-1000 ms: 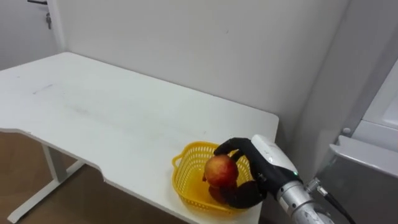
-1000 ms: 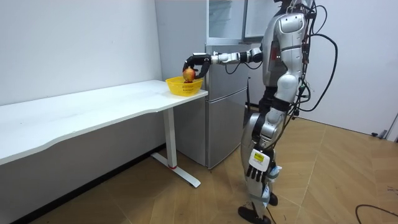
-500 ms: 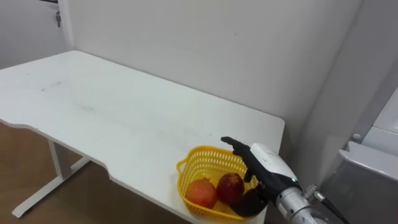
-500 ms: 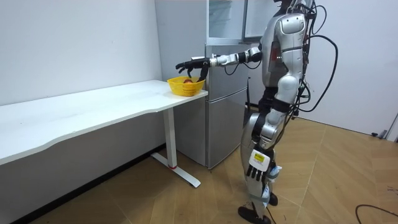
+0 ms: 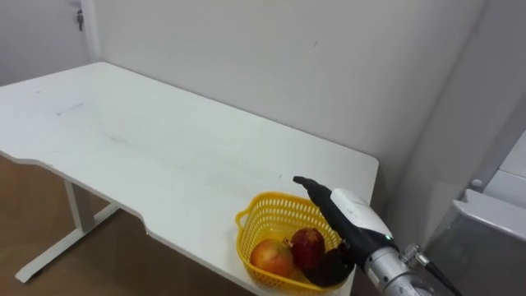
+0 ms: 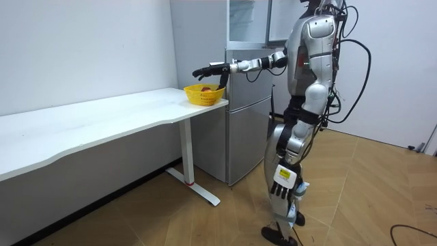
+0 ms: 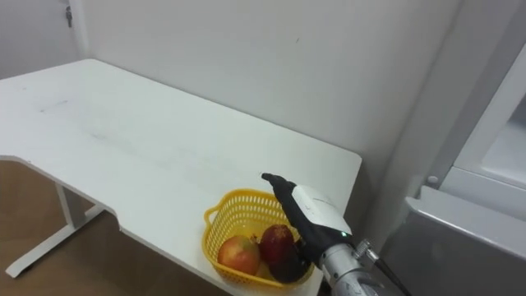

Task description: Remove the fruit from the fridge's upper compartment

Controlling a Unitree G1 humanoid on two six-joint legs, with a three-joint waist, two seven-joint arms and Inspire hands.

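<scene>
A yellow basket (image 5: 246, 238) stands at the near right corner of the white table (image 5: 164, 156). Two apples lie in it: an orange-red one (image 5: 272, 256) and a darker red one (image 5: 306, 245) beside it. My right hand (image 5: 349, 222) hovers over the basket's right rim, open, fingers stretched toward the wall, holding nothing. Its thumb hangs close by the darker apple. In the room view my right hand (image 6: 208, 70) reaches out over the basket (image 6: 203, 96) while I stand upright in front of the fridge (image 6: 249, 137). My left hand (image 6: 278, 133) hangs by my hip.
The grey fridge (image 5: 493, 238) stands directly right of the table; its upper compartment (image 6: 249, 20) is open in the room view. The wall runs close behind the table. Wooden floor lies below the table's front edge.
A second ago my right hand gripped the orange-red apple just above the basket. It has let go: the apple now lies in the basket and the fingers have straightened.
</scene>
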